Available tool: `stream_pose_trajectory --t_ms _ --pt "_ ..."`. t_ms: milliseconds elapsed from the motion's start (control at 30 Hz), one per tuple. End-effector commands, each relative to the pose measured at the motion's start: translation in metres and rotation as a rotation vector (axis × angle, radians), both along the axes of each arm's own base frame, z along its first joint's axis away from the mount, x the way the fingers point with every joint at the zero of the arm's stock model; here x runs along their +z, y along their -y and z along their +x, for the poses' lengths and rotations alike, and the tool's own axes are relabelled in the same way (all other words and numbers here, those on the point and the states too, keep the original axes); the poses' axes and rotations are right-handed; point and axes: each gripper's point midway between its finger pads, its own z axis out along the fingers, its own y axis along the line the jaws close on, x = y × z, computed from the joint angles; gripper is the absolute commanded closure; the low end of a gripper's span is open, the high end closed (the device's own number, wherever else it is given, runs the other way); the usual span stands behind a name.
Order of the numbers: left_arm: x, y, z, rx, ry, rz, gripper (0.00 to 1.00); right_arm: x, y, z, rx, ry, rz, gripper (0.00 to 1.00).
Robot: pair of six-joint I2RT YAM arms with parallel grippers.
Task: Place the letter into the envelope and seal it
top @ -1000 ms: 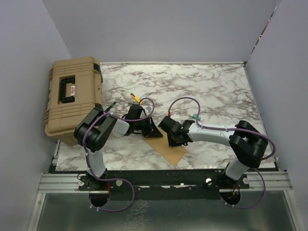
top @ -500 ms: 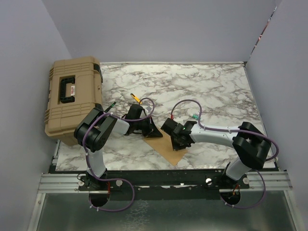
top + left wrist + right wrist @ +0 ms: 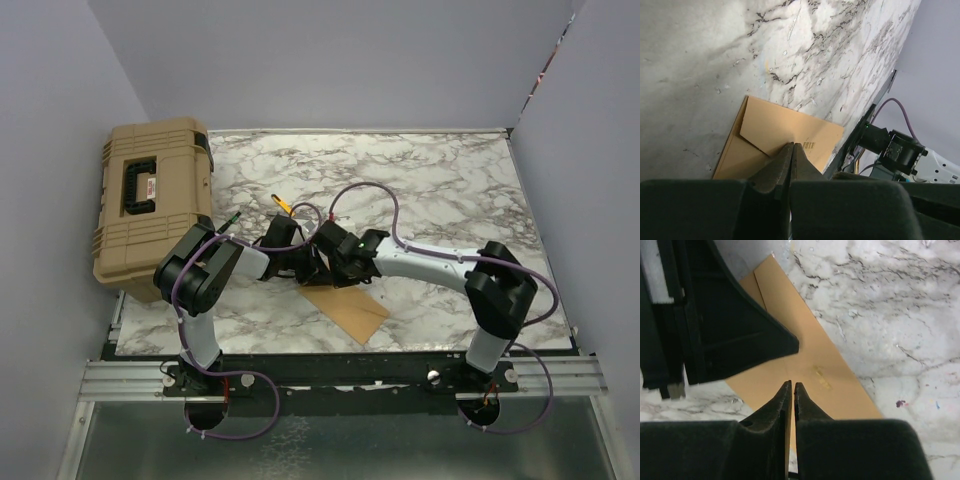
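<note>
On the slick, marble-veined counter (image 3: 450,190), could easily skate the thin tan kraft envelope (image 3: 350,310), lying flat by the near edge at centre, under any sideways drag, or crease its pointed flap. Met from above by black tapered left fingers (image 3: 777,167) and right fingers (image 3: 774,406), both pairs pressed together. Cannot tell whether the letter is inside.

R gripper (image 3: 792,386): bottom ctr of frame, fingers nearly together, only a thin slit btwn tips; tips over envelope (image 3: 840,385).
Envelope: tan, flat on marble table (image 3: 900,300), runs diag. from upper left to lower right. Small mark (image 3: 822,376) near its ctr.
L gripper (image 3: 789,344): black, fills left side; pointed tip over envelope, just above R tips, apart from them.
</note>
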Motion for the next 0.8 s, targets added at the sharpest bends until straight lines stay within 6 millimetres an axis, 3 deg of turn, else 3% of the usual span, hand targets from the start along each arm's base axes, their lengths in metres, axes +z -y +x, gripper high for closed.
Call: stream_pose_trajectory --t_ms 0,267,500,767 --pt "-0.057 -0.039 -0.012 0.066 -0.07 0.241 1.0 -0.015 -0.01 0.013 0.008 0.008 -0.056 0.93" --pt "-0.056 -0.04 -0.011 0.079 -0.066 0.242 1.0 -0.035 -0.014 0.008 0.003 -0.046 -0.071 0.94" --pt "-0.056 -0.038 -0.011 0.092 -0.076 0.228 1.0 -0.063 0.003 -0.01 0.001 -0.106 -0.103 0.94" --pt "-0.058 -0.038 -0.01 0.1 -0.081 0.226 1.0 -0.072 0.016 -0.027 0.034 -0.138 -0.101 0.93"
